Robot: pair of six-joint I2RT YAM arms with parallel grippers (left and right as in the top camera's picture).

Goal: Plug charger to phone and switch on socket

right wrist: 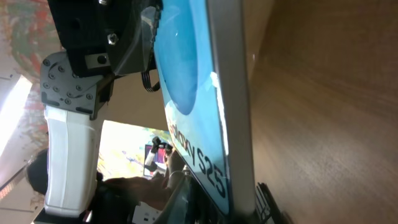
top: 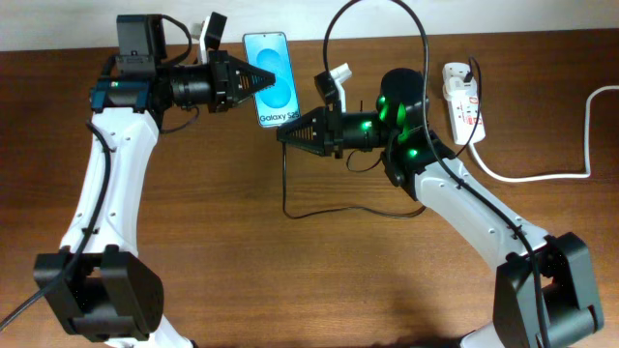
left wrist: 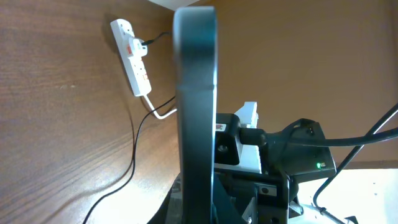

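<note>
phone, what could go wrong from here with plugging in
The left tool grips the phone only at one side edge, so a push from the right tool at its bottom end could twist it loose. The charger cable lies slack beneath the right arm and may snag when that arm heads for the socket.

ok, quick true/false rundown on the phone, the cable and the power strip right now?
1. The slim rectangular smartphone with the cyan screen reads "Galaxy S25". True.
2. The small white oblong power strip lies on the robot's left. False: it lies on the robot's right, near the far edge.
3. The long thin black charger cable runs down from the tip of the right gripper. True.
4. The left gripper is well clear of the smartphone. False: its tip overlaps the smartphone's left edge.
</note>
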